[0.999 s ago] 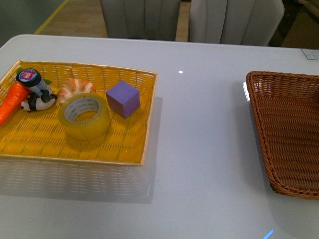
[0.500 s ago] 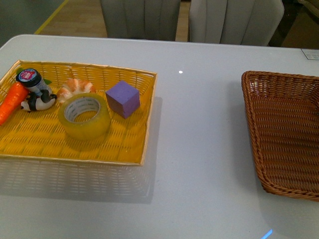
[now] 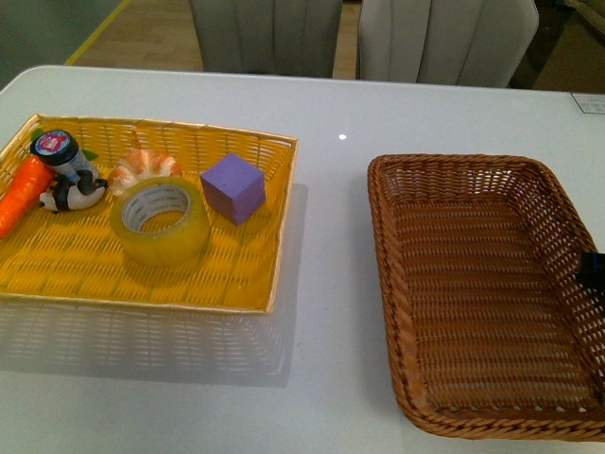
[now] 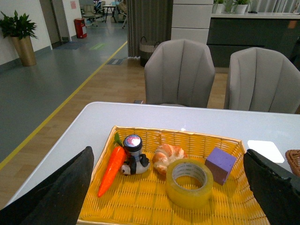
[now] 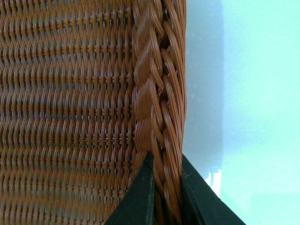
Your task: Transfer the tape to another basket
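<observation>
The yellow tape roll (image 3: 160, 221) lies flat in the bright yellow tray (image 3: 142, 296) at the left; it also shows in the left wrist view (image 4: 189, 182). The empty brown wicker basket (image 3: 383, 227) sits on the table at the right. My right gripper (image 5: 167, 187) is shut on the basket's braided rim (image 5: 159, 93); in the front view only a dark bit of it (image 3: 593, 276) shows at the basket's right rim. My left gripper (image 4: 173, 187) is open, jaws wide apart, hovering above and short of the tray, out of the front view.
In the yellow tray lie a purple cube (image 3: 233, 187), a croissant toy (image 3: 142, 165), a panda bottle (image 3: 64, 170) and a carrot (image 3: 24, 194). Two grey chairs (image 3: 274, 33) stand beyond the white table's far edge.
The brown basket has slid a long way left across the table, from the right edge of view to near the yellow tray. The tray's contents have not moved.
</observation>
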